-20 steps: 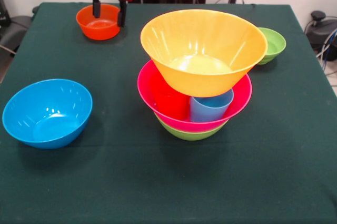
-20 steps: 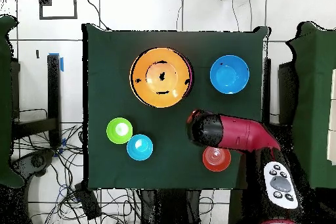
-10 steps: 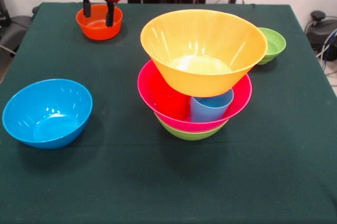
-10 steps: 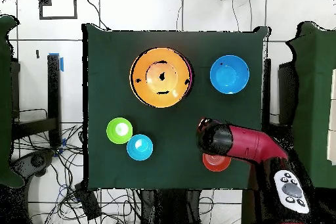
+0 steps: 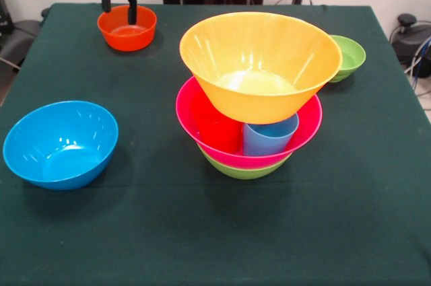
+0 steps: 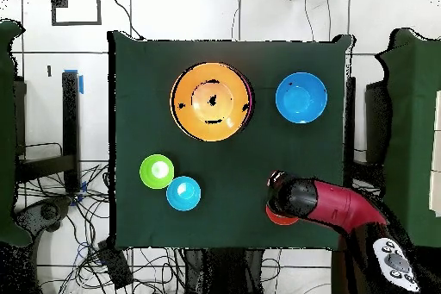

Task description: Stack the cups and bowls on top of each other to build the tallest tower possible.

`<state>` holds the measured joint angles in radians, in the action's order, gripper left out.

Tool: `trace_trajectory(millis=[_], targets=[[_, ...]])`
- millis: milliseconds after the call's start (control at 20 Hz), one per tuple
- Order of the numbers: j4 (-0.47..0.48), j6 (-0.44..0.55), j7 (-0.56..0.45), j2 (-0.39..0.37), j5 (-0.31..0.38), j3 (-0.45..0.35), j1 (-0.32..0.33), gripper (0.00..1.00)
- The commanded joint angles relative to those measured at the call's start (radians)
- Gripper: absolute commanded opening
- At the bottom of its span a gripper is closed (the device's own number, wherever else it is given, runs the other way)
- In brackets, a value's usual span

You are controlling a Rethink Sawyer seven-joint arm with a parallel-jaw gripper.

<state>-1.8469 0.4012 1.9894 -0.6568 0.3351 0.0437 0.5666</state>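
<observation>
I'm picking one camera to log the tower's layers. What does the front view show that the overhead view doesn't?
Only the front view shows the tower's layers: green bowl, pink bowl holding a red cup and a blue cup, under the yellow-orange bowl. Only the overhead view shows the small blue bowl. Both show the gripper at the small orange bowl, the large blue bowl and the small green bowl.

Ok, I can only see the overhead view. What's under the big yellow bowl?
Observer: It seems to sit on a red cup and a blue cup.
Operator: What are the cups in?
Observer: A pink bowl, nested in a green bowl.
Operator: Is the gripper open?
Observer: Yes, the gripper is open, just above the orange bowl.
</observation>
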Motion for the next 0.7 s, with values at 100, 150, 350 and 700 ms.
trace_trajectory(millis=[100,150,350,700], targets=[[-0.048,-0.096,0.000,0.109,0.083,-0.072,0.023,1.00],[-0.042,-0.111,0.006,0.122,0.083,-0.076,0.026,1.00],[-0.056,-0.133,0.016,0.126,0.079,-0.086,0.031,1.00],[-0.113,-0.099,0.025,0.063,0.048,-0.103,0.022,1.00]])
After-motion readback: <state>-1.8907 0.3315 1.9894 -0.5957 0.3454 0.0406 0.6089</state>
